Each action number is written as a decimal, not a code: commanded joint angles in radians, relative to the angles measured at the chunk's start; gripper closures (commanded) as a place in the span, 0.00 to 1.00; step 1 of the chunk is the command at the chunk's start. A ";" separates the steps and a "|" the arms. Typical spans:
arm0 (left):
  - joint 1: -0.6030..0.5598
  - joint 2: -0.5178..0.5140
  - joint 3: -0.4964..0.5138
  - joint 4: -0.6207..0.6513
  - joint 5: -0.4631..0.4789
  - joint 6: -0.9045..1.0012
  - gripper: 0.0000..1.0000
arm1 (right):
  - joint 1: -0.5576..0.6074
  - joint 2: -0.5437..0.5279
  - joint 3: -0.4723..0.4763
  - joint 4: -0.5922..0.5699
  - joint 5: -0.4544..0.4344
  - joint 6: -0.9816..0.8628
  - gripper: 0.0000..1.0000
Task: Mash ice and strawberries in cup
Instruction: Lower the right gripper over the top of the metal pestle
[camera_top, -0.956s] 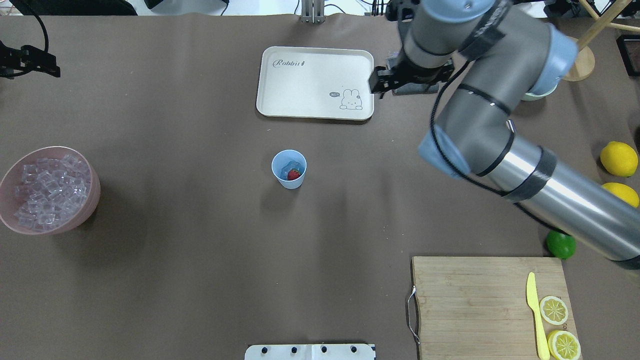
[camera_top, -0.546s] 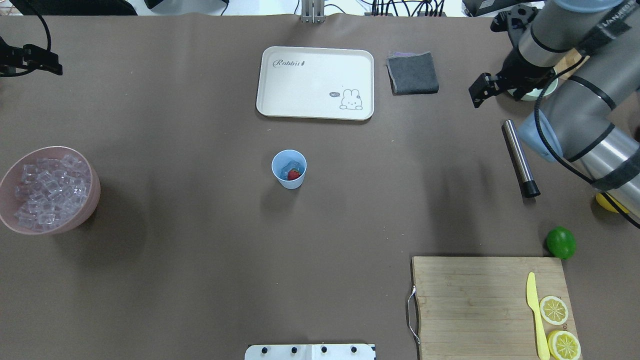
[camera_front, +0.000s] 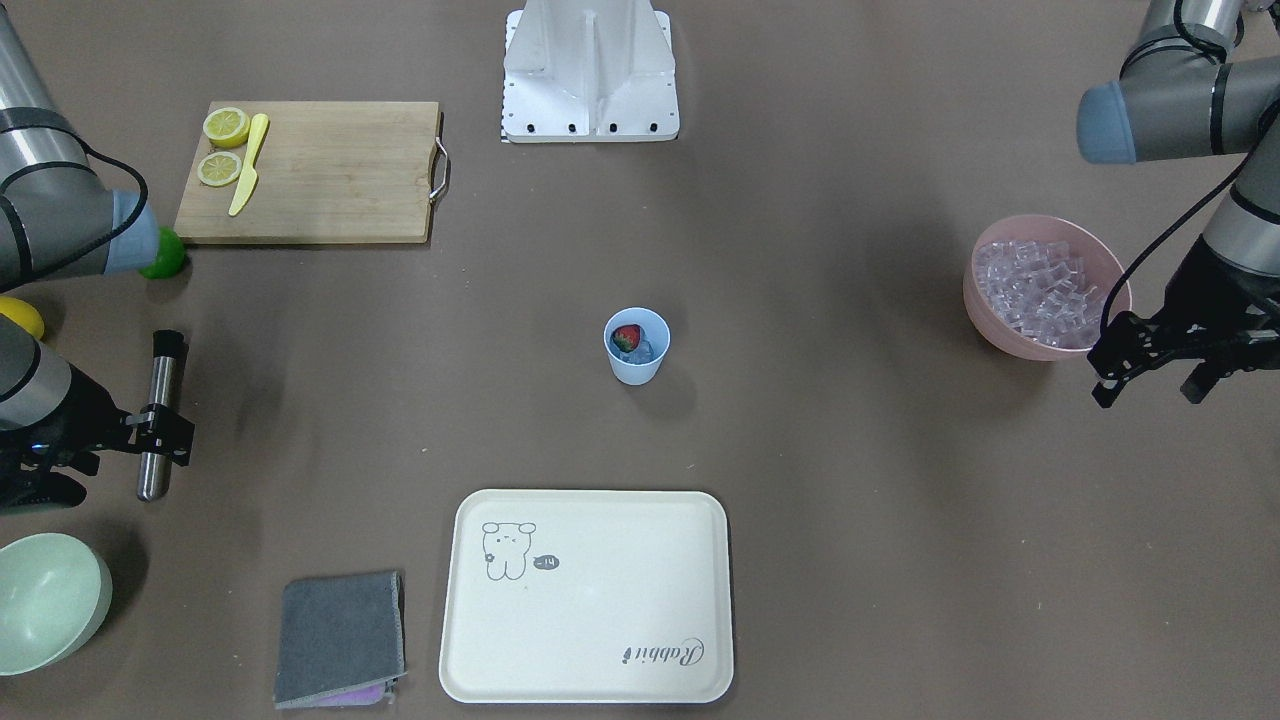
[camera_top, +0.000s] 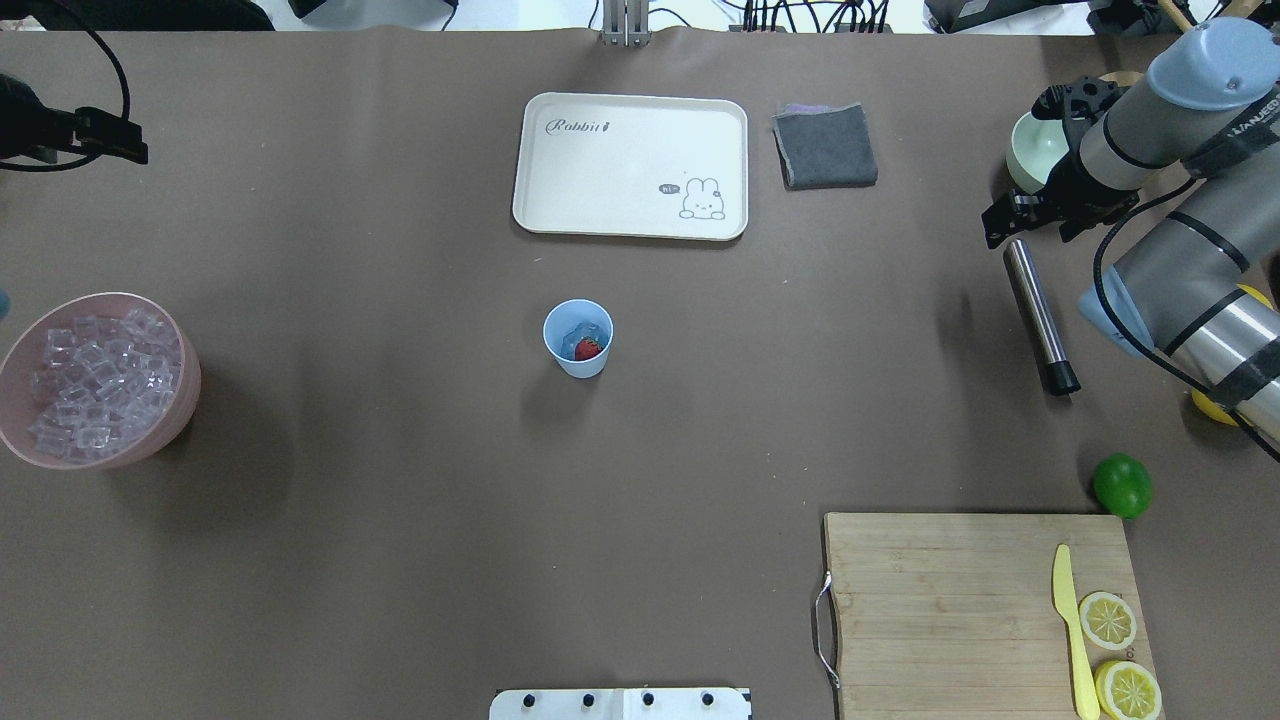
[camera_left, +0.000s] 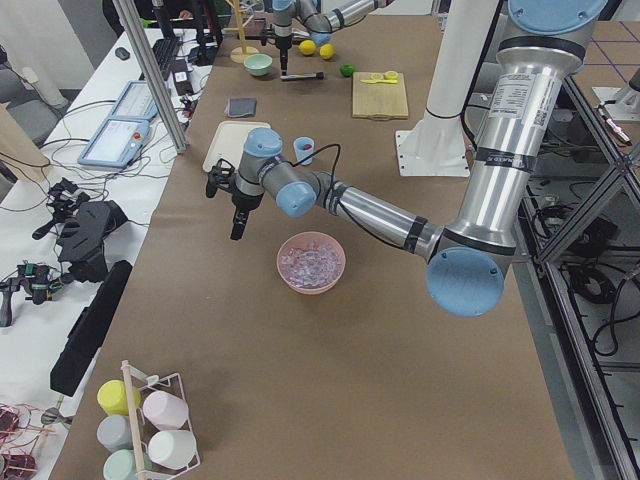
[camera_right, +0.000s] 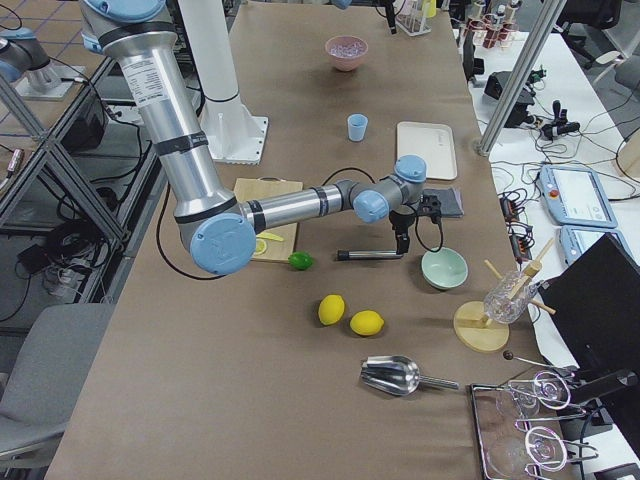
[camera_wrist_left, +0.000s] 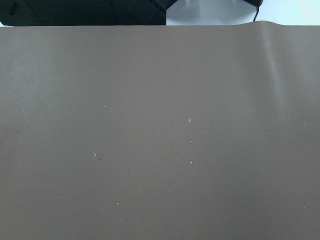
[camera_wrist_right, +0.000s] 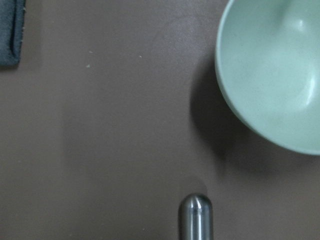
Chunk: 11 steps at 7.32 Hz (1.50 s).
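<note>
Right pincer (camera_top: 1025, 222) shifted, cup (camera_top: 578, 338) well apart

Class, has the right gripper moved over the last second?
Yes. The right gripper has swung rightward in the overhead view, from beside the tray to beside the pale green bowl.

Spotted in cursive on the cream tray (camera_top: 630, 165): "Rabbit", at its far-left corner in the overhead view, upside down in the front-facing one. Over by the little rabbit drawing (camera_top: 703, 198) at the opposite corner, a small dark speech bubble (camera_top: 670, 188) reading "hi~". Also some lettering on the right arm (camera_top: 1255, 108), too cut off to make out.
</note>
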 joint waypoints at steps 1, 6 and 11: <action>0.003 -0.001 -0.001 0.000 0.006 0.000 0.03 | -0.014 -0.001 -0.039 0.043 -0.003 0.004 0.00; 0.010 -0.002 0.005 0.001 0.020 0.001 0.03 | -0.045 -0.007 -0.042 0.045 -0.029 0.009 0.05; 0.010 -0.004 0.005 0.001 0.021 0.004 0.03 | -0.045 -0.035 -0.063 0.102 -0.026 0.006 0.47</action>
